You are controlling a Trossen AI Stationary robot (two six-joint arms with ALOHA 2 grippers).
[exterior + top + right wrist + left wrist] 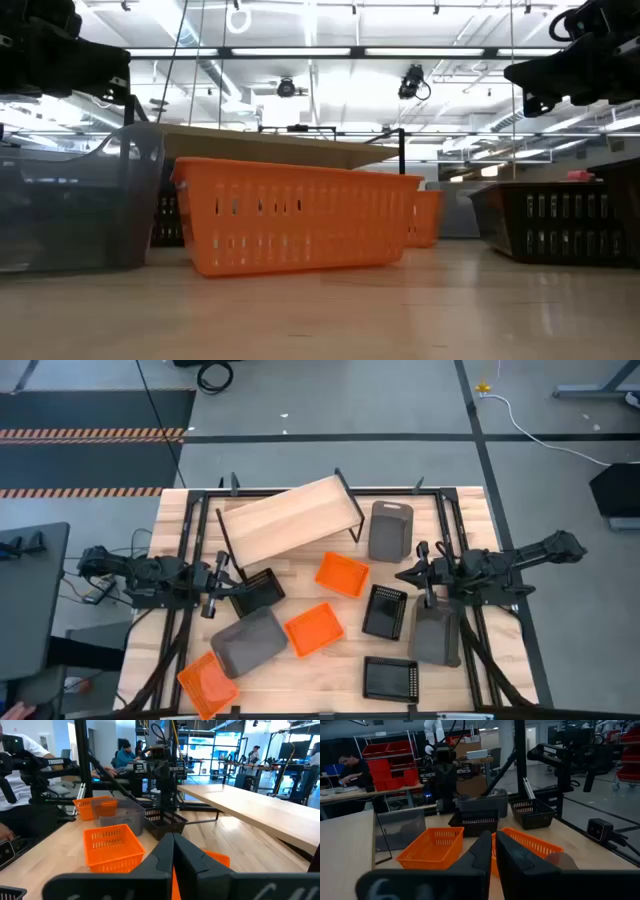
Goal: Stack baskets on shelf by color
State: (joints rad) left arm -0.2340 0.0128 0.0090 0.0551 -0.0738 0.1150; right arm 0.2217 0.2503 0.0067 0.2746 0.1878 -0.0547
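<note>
Both claws closed, empty: left claw (219, 568) at surface's left edge, right claw (418, 570) opposite. Baskets (341, 574) unsorted; shelf (285, 517) bare.

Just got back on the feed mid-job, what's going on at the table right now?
Nothing is gripped at the moment. The left gripper and right gripper both hover shut above the table, each on its own side. The shelf has nothing on its plank top. The baskets all sit on the table: three orange baskets, three black baskets and three dark-grey bins. Sorting has not visibly started.
</note>
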